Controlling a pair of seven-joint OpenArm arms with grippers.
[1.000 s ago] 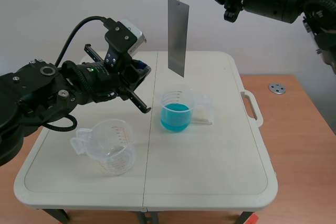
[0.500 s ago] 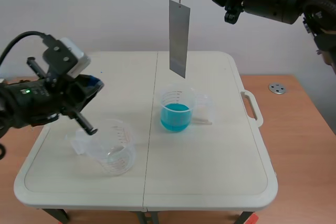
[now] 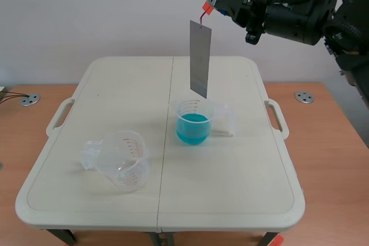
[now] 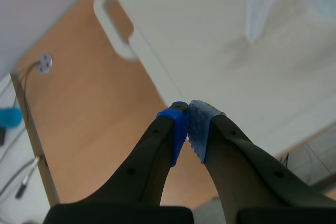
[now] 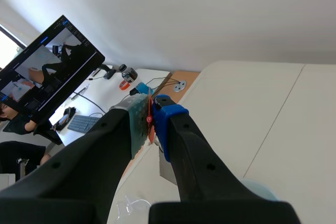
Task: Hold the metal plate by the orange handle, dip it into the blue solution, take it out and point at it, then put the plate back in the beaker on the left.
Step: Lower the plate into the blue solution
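The metal plate (image 3: 199, 59) hung upright in mid-air by its orange handle (image 3: 204, 8), its lower edge just above the beaker of blue solution (image 3: 192, 122) and clear of the liquid. The right arm's jaws were closed on the handle from the side, and the wrist view showed the orange strip (image 5: 150, 121) pinched between the two pads (image 5: 167, 115). The grip was on the handle alone, with the plate dangling free beneath it. Whether the plate was wet could not be told from its surface.

The empty beaker (image 3: 122, 159) stood nearer the front of the white worktop (image 3: 242, 171), to the left of the blue one and well apart from it. The left arm was out of the scene view. Its own camera showed the left arm's jaws closed, pads (image 4: 202, 121) touching with nothing between them, above the worktop's edge.

The main risk appeared to lie in that thin hold. A quick sideways carry could set the plate swinging, so its lower corner might strike a beaker rim and tip it, spilling the solution. A plate carried across wet could also drip blue onto the worktop. A misjudged descent could land the plate on the blue beaker's rim, not inside, and the light plastic might topple.
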